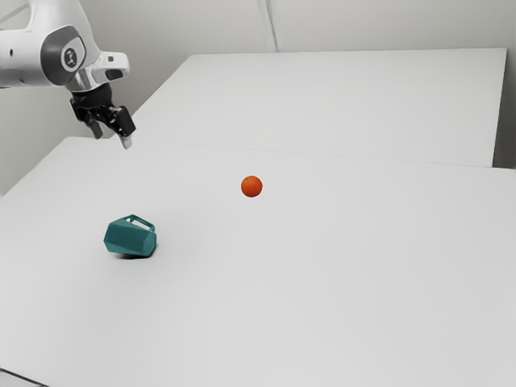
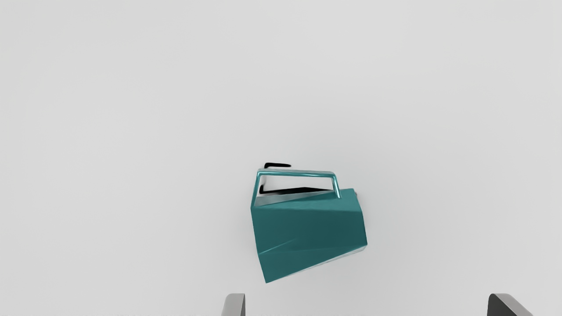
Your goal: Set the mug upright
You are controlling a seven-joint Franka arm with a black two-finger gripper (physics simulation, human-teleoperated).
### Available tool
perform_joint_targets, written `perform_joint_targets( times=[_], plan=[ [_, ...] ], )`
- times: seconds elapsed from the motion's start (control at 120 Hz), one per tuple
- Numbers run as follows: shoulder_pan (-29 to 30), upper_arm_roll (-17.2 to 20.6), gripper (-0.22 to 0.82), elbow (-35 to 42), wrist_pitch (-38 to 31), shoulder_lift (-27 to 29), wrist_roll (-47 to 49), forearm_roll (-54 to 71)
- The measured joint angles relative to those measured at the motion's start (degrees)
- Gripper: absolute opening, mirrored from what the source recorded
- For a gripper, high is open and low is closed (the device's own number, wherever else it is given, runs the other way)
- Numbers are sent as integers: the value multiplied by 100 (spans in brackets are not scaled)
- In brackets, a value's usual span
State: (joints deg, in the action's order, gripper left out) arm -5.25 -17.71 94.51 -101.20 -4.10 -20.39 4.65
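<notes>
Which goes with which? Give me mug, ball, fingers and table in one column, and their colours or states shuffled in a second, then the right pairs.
1. Mug
2. Ball
3. Fingers
4. Table

A. Apart, holding nothing
B. White and flat
C. Teal, lying on its side
D. Orange

Right pairs: 1-C, 2-D, 3-A, 4-B

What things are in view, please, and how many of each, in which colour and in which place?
mug: 1, teal, on its side on the table
ball: 1, orange, on the table, towards the exterior view's right from the mug
table: 1, white, under both
flat surface: 1, white, behind the table
wall: pale grey, at the back
arm: 1, white and grey, exterior view's upper left
hand: 1, black, open, above the table
</notes>
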Motion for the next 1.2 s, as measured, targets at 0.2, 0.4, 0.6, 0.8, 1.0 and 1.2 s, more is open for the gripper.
perform_joint_targets(
  times=[0.2, 0.4, 0.6, 0.8, 1.0, 1.2],
  plan=[
    [249, -28, 60, 77, -88, -42, -7, -441],
    [923, 2, 60, 63, -178, -515, -267, -1056],
    [1429, 13, 60, 85, -184, -952, -730, -1741],
    [1866, 32, 60, 130, 7, -1400, -1209, -2481],
    [2111, 32, 60, 177, 309, -1757, -1589, -2979],
    [2343, 54, 60, 184, 570, -2077, -1899, -3397]
  ],
)
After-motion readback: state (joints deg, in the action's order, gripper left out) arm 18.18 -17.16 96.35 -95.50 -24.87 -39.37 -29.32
